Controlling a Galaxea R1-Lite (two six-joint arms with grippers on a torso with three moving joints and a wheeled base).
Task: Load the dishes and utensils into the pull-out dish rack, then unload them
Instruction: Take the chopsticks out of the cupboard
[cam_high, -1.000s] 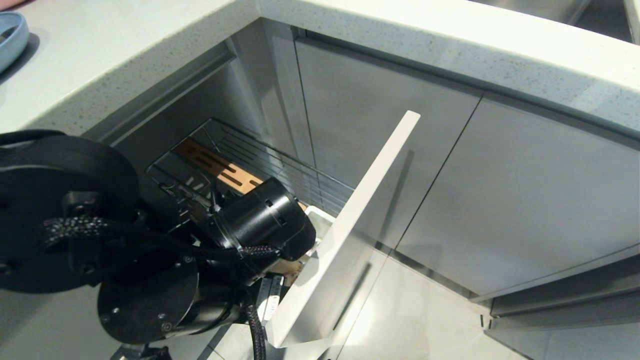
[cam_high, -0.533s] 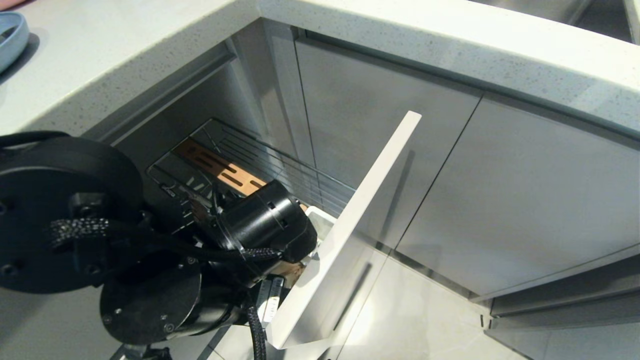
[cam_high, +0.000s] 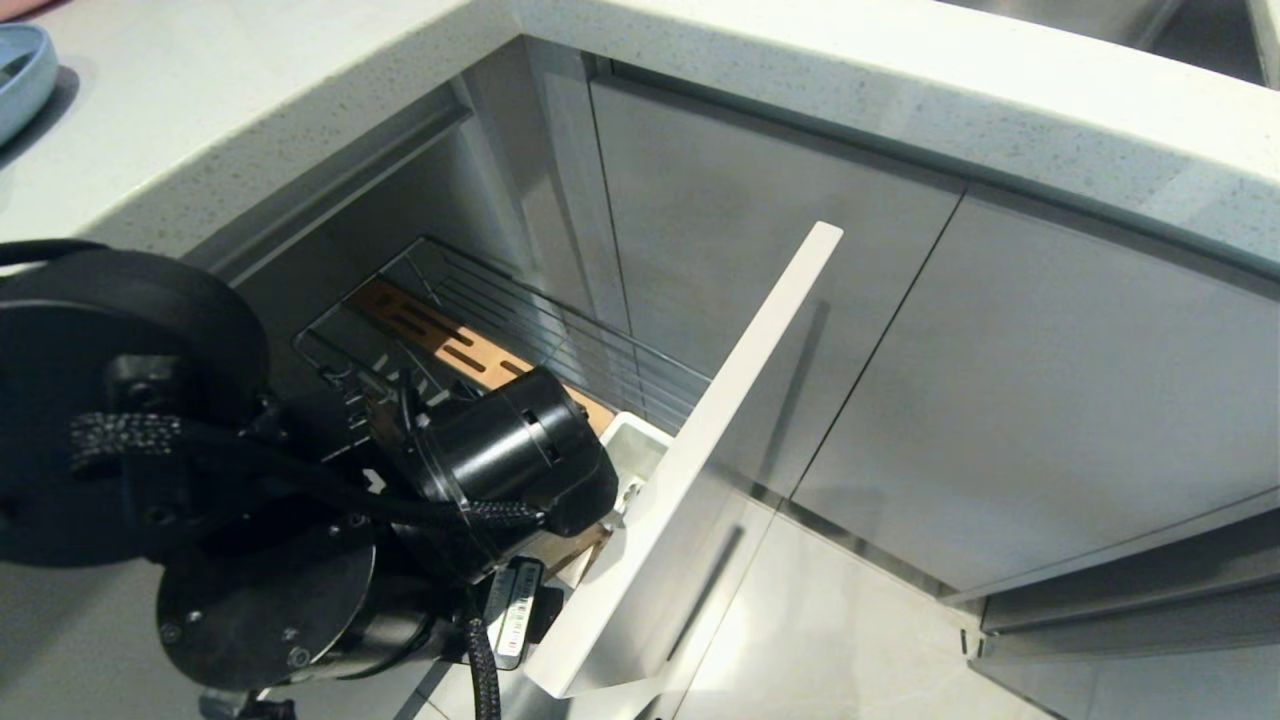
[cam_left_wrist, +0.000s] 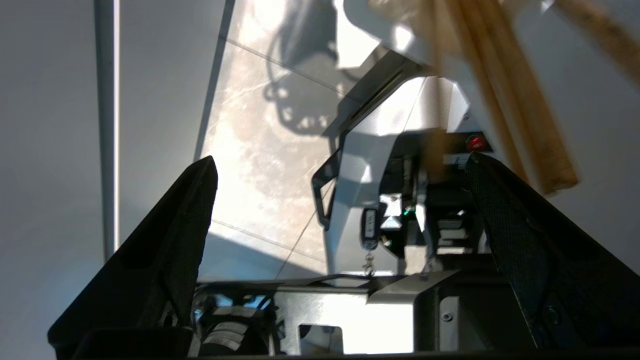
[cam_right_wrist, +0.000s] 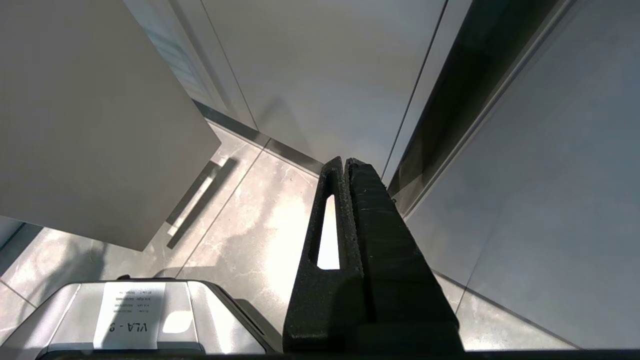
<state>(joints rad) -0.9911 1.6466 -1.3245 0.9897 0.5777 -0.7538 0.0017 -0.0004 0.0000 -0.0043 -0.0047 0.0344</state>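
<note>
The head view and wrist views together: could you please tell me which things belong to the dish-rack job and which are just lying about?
Part of the job:
- pull-out dish rack, drawn out
- white utensil cup at its front
- chopsticks, close by the open left gripper
- light-blue plate on the countertop

Just there:
- right gripper, shut, parked by the cabinet doors
- tiled floor
</note>
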